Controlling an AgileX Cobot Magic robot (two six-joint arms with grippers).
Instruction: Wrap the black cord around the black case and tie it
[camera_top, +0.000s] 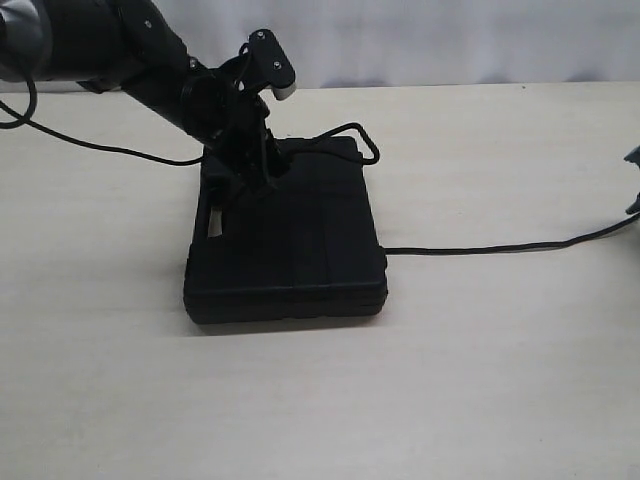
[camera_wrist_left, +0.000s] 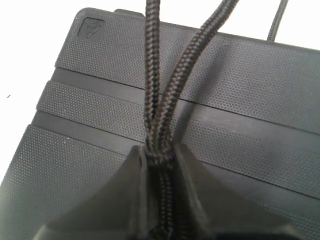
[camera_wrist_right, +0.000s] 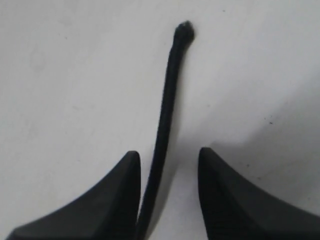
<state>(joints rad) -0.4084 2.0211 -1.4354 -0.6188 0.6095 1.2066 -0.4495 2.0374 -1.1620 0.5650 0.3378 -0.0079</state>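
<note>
Step in hand, by judgement: wrapping, with no tie made yet. The left fingers (camera_wrist_left: 132, 195) are closed on two strands of the black cord (camera_wrist_left: 152, 90), pinched side by side just over the black case (camera_top: 290, 250). The right fingers (camera_wrist_right: 222, 192) stand apart, holding nothing. The cord end lies on the desk (camera_top: 480, 380) between them, its knotted tip (camera_wrist_right: 184, 32) beyond the fingertips. The next move probably requires closing on that end. Both the exterior view and the left wrist view show the cord leaving the case; both show the doubled strands.

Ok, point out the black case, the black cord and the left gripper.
black case (camera_top: 300, 240), exterior view, top face.
black cord (camera_wrist_right: 184, 32), right wrist view, frayed tip.
left gripper (camera_wrist_left: 160, 152), left wrist view, between its fingertips.
</note>
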